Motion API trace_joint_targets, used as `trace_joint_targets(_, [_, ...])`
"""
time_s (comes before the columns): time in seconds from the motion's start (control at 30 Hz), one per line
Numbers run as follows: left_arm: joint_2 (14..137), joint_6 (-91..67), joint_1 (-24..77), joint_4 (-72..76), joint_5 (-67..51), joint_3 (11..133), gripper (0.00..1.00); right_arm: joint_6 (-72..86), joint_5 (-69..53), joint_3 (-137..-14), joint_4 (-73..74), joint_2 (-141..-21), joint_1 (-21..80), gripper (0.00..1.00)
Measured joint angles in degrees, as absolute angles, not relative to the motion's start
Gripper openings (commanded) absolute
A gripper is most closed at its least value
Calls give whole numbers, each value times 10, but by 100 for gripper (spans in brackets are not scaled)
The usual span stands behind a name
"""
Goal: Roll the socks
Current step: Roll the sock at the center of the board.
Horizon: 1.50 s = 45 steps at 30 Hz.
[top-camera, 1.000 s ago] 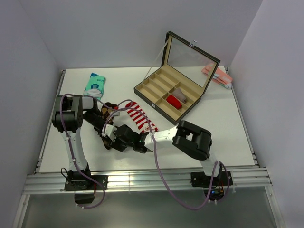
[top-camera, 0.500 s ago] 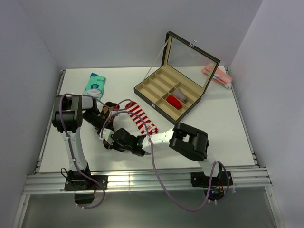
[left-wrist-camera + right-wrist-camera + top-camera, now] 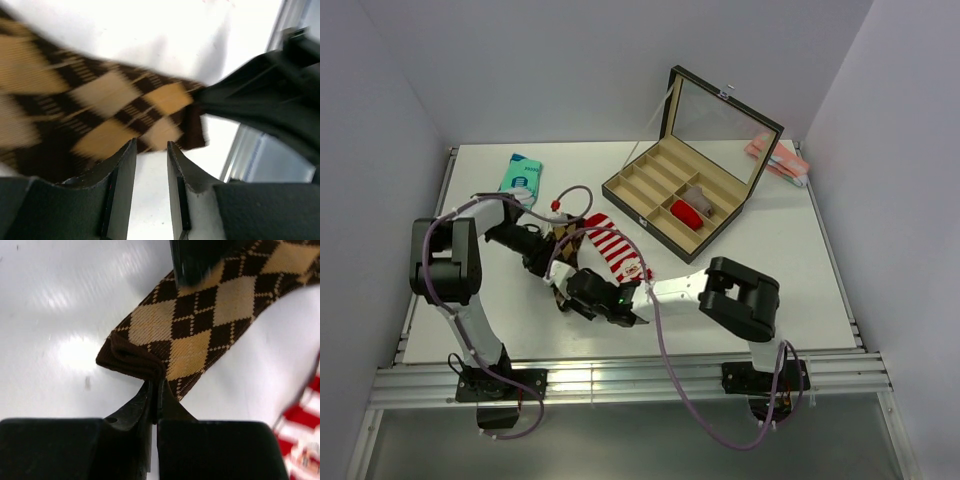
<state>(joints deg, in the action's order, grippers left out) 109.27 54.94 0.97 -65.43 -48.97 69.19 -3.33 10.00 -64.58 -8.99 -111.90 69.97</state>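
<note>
The brown-and-tan argyle sock [image 3: 200, 325] lies stretched on the white table, its dark cuff end folded over. My right gripper [image 3: 154, 385] is shut on that folded cuff edge. In the top view the argyle sock [image 3: 560, 268] runs between the right gripper [image 3: 570, 300] and the left gripper [image 3: 544, 258]. My left gripper [image 3: 150, 146] is open over the argyle sock [image 3: 100, 105], with only bare table between its fingers. The red-and-white striped sock [image 3: 612, 250] lies flat just right of the argyle one, and its edge shows as the striped sock [image 3: 300, 440] in the right wrist view.
An open compartment box [image 3: 638, 196] with its lid up stands at the back right, with a plain red roll [image 3: 685, 212] in one slot. A teal packet [image 3: 520, 175] lies at the back left. A pink item [image 3: 775, 158] sits at the far right edge.
The right gripper has closed on the argyle sock's cuff end. The left gripper has opened and let go of the sock, and the left arm's elbow has swung out to the left.
</note>
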Motion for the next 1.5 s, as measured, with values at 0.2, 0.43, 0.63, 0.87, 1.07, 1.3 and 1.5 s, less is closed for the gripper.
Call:
trace_joint_targets(0.2, [1040,500,-1,-566,-480,648,35,56,82,-623,-3,-1058,700,0])
trace_joint_targets(0.43, [938,463,-35,-461,-465,583,37,132,-16,-720,137,-1098,691,0])
trace_joint_targets(0.63, [802,453,-36,-390,-451,510,38,176,-140,-771,191,-1141,625,0])
trace_joint_targets(0.87, [697,451,-36,-331,-432,446,42,207,-267,-864,235,-1221,531,0])
trace_joint_targets(1.07, [651,487,-22,-314,-406,423,47,214,-328,-971,289,-1281,507,3])
trace_joint_targets(1.3, [556,515,117,-247,-307,303,52,229,-396,-1043,315,-1316,496,3])
trace_joint_targets(1.5, [527,521,178,-197,-252,255,52,254,-442,-1064,326,-1357,468,4])
